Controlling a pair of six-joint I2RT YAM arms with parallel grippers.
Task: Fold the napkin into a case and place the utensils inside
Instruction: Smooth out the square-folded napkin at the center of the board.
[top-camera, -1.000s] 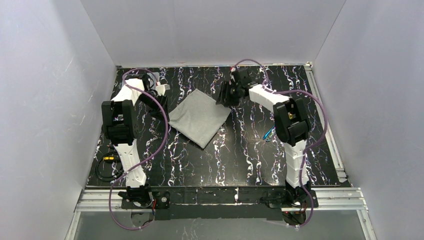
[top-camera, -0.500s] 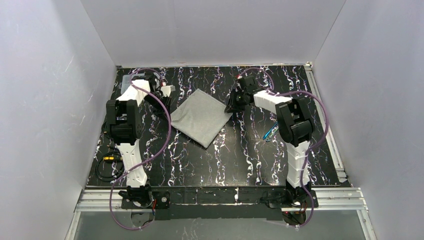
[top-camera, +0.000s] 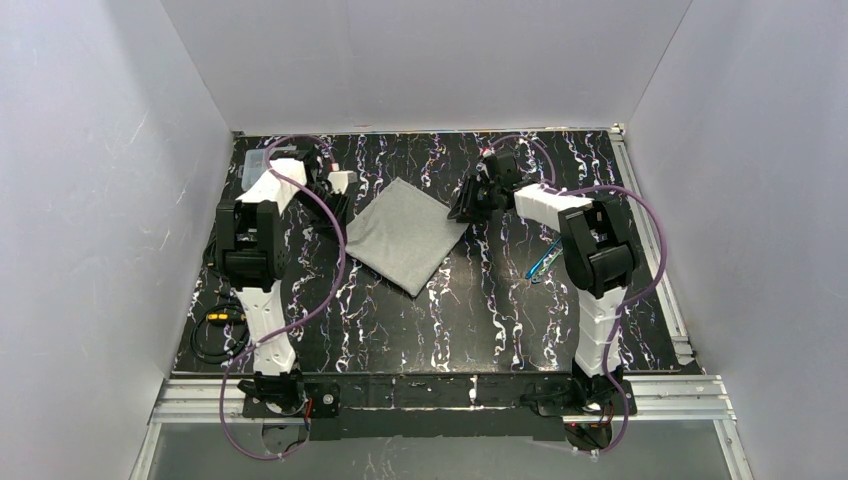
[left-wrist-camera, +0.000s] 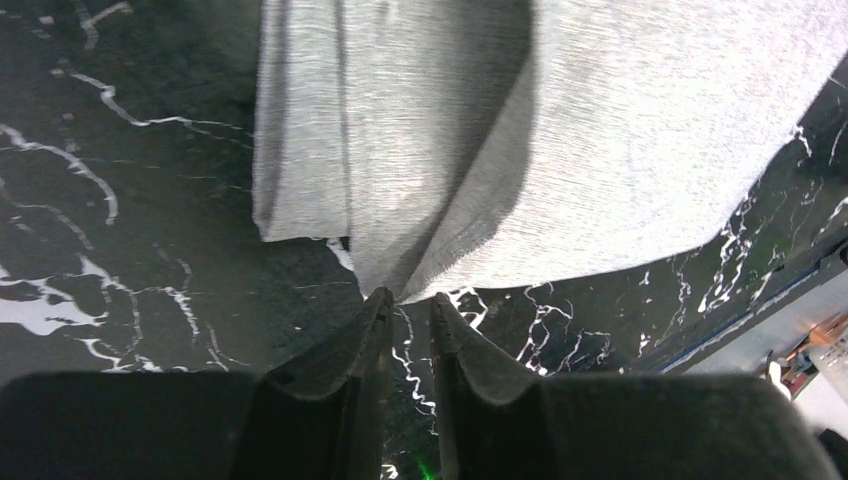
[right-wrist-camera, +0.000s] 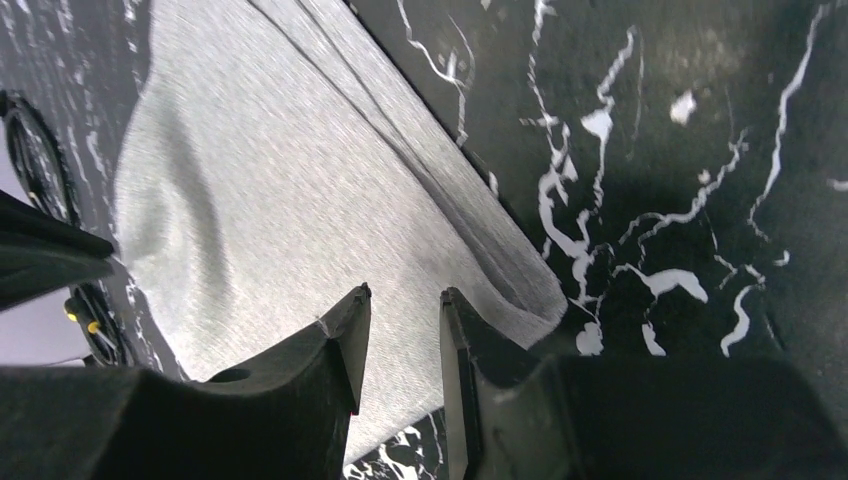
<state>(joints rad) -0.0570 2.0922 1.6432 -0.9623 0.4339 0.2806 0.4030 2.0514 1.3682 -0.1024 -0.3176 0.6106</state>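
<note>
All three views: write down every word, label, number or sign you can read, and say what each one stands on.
No readable text in any view.
The napkin: plain grey cloth, no print or tag showing.
The table: only white marbling, no letters.
The left arm and right arm: no legible label.
The yellow plug at the near left: too small to read.

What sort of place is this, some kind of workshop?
Most likely a robot test booth in a lab. Plain white walls box in a black marbled table, a left arm and a right arm are bolted to a metal rail at its near edge, and a grey napkin lies between them.
</note>
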